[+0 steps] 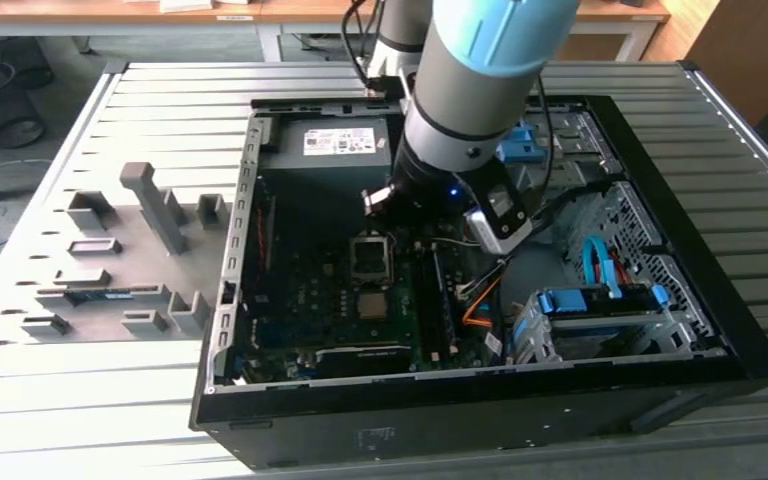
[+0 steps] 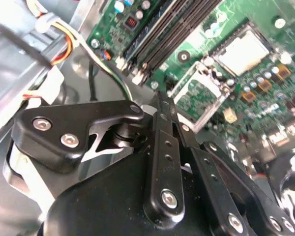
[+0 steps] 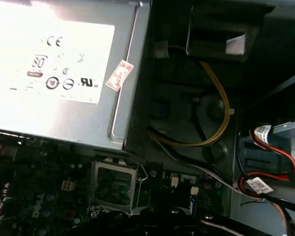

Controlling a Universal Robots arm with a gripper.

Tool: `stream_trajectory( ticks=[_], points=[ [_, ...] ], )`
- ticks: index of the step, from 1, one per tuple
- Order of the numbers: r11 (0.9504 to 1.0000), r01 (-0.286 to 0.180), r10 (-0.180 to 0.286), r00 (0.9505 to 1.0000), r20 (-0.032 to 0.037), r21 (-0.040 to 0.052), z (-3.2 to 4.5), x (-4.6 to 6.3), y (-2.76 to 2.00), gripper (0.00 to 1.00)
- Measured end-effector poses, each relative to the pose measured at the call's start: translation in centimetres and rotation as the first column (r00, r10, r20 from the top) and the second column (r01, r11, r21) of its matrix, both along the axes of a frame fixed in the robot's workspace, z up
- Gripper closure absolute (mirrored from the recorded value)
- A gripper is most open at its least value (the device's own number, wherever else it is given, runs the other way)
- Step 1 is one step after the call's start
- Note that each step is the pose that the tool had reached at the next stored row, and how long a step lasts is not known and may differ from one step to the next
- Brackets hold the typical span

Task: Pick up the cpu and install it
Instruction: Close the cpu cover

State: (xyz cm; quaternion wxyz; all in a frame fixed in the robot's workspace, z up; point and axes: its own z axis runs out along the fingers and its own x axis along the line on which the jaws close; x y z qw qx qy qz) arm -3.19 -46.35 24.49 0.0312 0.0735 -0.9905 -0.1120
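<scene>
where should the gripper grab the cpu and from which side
Take the cpu by two opposite edges, coming straight down from above. It lies flat on the board, thin and square, and its smooth metal top likely offers nothing to pinch. Best pick the pair of edges that stays clear of the memory slots beside it.

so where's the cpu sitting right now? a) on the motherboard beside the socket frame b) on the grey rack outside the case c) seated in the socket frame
a: the cpu lies on the motherboard, apart from the socket frame.
</scene>
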Motion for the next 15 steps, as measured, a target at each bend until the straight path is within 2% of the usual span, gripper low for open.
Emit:
stream_trajectory(
  ticks=[2,3,4,8,9,10,12,13,15],
  points=[
    [1.0,0.0,0.0,1.0,-0.0001,-0.0021,0.77,0.0,0.01,0.9],
    [1.0,0.0,0.0,1.0,0.0001,-0.0073,0.99,-0.01,0.06,0.9],
    [0.9998,0.0,0.0,1.0,-0.0001,-0.0203,1.08,-0.01,0.13,0.9],
    [0.9956,0.0,0.0,1.0,-0.0001,-0.0937,1.11,0.0,0.63,0.9],
    [0.9943,0.0,0.0,1.0,-0.0002,-0.1062,1.11,0.0,0.73,0.9],
    [0.9941,0.0,0.0,1.0,-0.0002,-0.1088,1.1,0.0,0.78,0.9],
    [0.9942,-0.002,0.002,1.0,-0.0003,-0.1079,1.1,0.01,0.81,0.9],
    [0.9947,-0.009,0.009,1.0,-0.0005,-0.1022,1.1,0.02,0.81,0.9],
    [0.9963,-0.024,0.024,0.9997,-0.0003,-0.0831,1.1,0.03,0.82,0.9]
  ],
)
